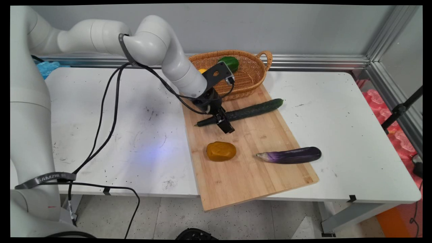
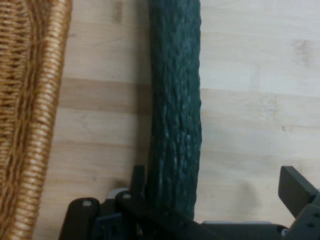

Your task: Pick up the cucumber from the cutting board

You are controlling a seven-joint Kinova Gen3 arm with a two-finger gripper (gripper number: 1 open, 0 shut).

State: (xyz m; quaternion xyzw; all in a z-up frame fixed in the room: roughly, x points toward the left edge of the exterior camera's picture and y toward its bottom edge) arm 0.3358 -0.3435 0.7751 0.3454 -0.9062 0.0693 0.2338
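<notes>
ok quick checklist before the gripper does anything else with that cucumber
1. Gripper is down at the cucumber: ok.
2. Fingers open, standing either side of the cucumber: ok.
3. Cucumber centred between them: not ok, it lies against one finger.
4. Cucumber flat on the cutting board: ok.
5. Basket clear of the fingers: ok, beside but apart.
6. Potato and eggplant out of the way: ok.

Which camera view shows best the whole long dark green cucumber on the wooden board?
The main view: the long dark green cucumber lies there from end to end on the light wooden cutting board, only crossed by the black end effector. The hand view shows just a close middle stretch, with both ends cut off.
</notes>
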